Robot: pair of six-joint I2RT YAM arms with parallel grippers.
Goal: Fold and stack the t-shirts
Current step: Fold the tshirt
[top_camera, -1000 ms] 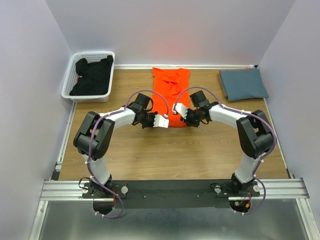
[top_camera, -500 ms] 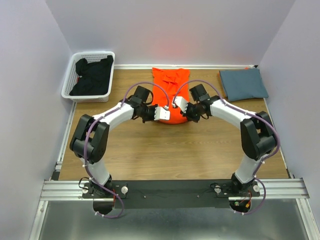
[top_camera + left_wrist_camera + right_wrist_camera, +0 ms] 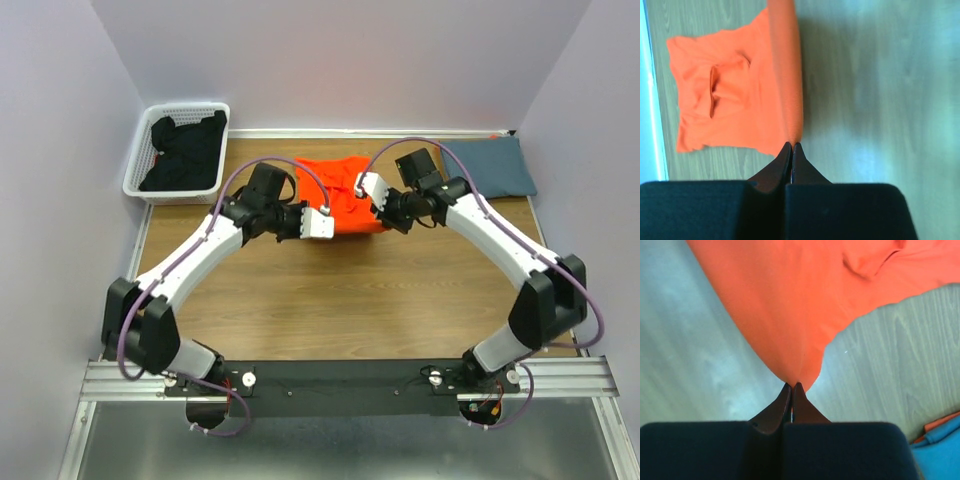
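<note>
Left claw (image 3: pixel 791 148) and right claw (image 3: pixel 791 386) each pinch shut on a corner of the orange shirt (image 3: pixel 343 188); such thin bites could slip mid-fold, crumpling it.

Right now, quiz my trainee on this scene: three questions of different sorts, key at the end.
1. True or false: the left claw and the right claw are both shut on the orange t-shirt.
2. Where on the table does the white basket sit? A) far left corner B) far right corner C) near edge
3. Which garment lies folded at the far right?
Key: 1 true; 2 A; 3 the blue-grey t-shirt.
</note>
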